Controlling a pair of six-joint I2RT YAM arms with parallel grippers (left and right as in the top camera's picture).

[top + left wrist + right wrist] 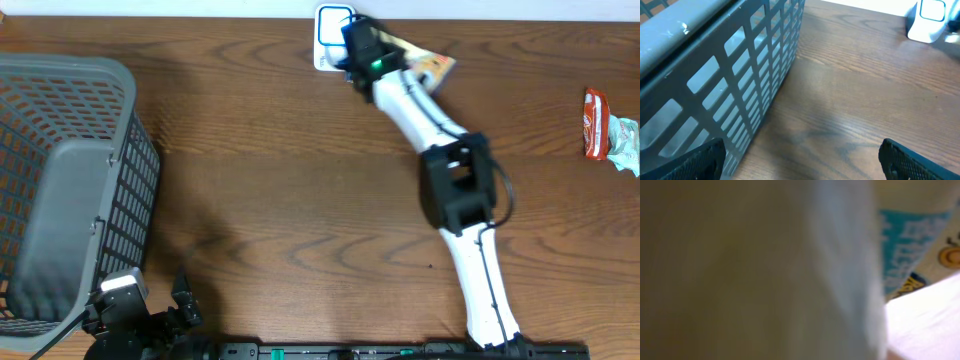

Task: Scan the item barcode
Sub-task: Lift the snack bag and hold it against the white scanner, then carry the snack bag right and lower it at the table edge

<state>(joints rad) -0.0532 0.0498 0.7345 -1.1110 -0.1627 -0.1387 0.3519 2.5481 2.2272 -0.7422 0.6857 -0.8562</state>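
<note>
Brown wood-grain table [270, 170] is running under everything, and the white, blue-edged scanner [333, 35] is sitting at its far edge. Every place below is taken from the scanner.

Only the overhead view is showing both arms at once. The right gripper [355, 45] is hanging over the scanner, overlapping its right side. The snack packet [428, 64] is sticking out from under the wrist, just to the scanner's right. The jaws are pinching in close on that packet, though the fingertips are hiding beneath the black gripper body. Well off to the scanner's right, by the table edge, a red wrapper [598, 122] is lying flat. Far to the scanner's left and nearer the robot, a grey mesh basket [70, 180] is standing, and the left gripper [150, 318] is showing just beside its near corner.

The left wrist view is giving what the overhead cannot — the left gripper's fingers [695, 160] are spreading wide toward the two lower corners. Only bare wood is lying between them, so they are holding nothing. The basket wall is rising just beside the left finger, and the scanner is sitting well apart at the upper right.

The right wrist view is mostly blur. The packet [910, 245] is crowding the lens, with blue print and an orange-yellow patch showing on pale wrapping. No barcode is coming through legibly — and I cannot tell whether the scanner is appearing there.
</note>
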